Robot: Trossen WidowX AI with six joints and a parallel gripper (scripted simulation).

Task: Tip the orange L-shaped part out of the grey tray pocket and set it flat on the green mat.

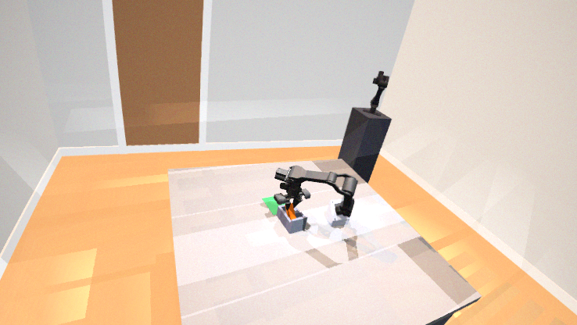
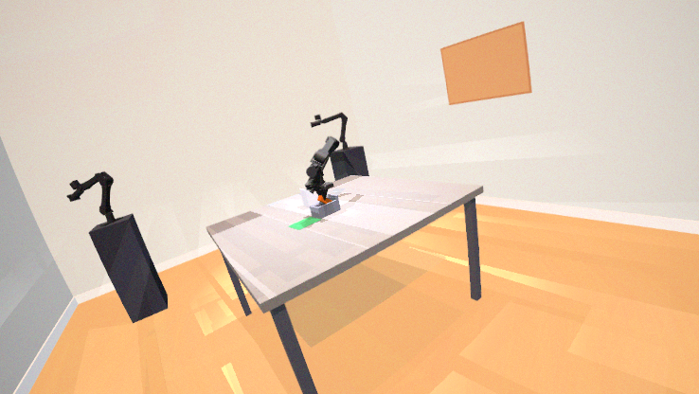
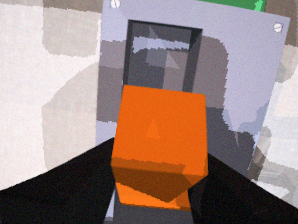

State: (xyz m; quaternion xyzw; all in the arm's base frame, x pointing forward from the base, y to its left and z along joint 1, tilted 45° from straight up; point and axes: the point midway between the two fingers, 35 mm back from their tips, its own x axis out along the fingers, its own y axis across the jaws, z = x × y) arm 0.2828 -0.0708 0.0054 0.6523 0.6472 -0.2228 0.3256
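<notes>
The orange L-shaped part (image 1: 291,212) (image 2: 322,199) (image 3: 160,125) stands steeply tilted in the pocket of the grey tray (image 1: 297,225) (image 2: 325,210) (image 3: 250,65). Its raised end faces the wrist camera. Its lower end is hidden in the wrist view, and I cannot tell if it touches the pocket floor. The mat-side stretch of the pocket shows bare and dark. My gripper (image 1: 292,205) (image 3: 154,152) is shut on the part, one black finger on each side of the raised end. The green mat (image 1: 270,202) (image 2: 304,223) (image 3: 220,3) lies beside the tray with nothing on it.
The tray walls rise around the pocket, close to the fingers. The arm's pale base (image 1: 338,221) stands on the table (image 1: 226,262) (image 2: 391,215) beside the tray. Other black arms stand on dark pedestals (image 1: 365,139) (image 2: 128,269) away from the table.
</notes>
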